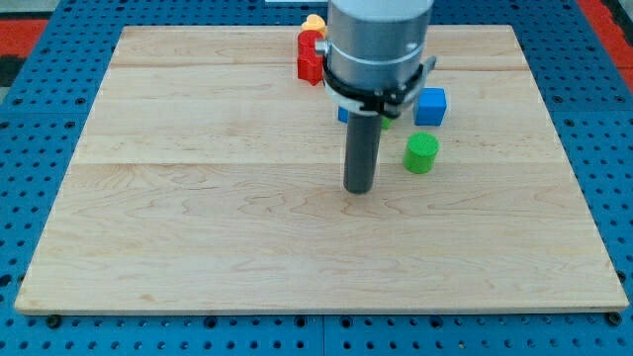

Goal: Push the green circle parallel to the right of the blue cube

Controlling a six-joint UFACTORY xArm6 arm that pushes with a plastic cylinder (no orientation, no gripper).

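The green circle (421, 152), a short green cylinder, stands on the wooden board (198, 218) right of centre. The blue cube (430, 106) sits just above it and slightly to its right. My tip (359, 190) rests on the board to the left of the green circle and a little lower, with a gap between them. The arm's grey body hides part of the board's top centre.
A red block (312, 56) and an orange block (314, 22) sit near the board's top edge, left of the arm. Another blue block (342, 114) and a bit of green (386, 123) peek out from behind the rod; their shapes are hidden.
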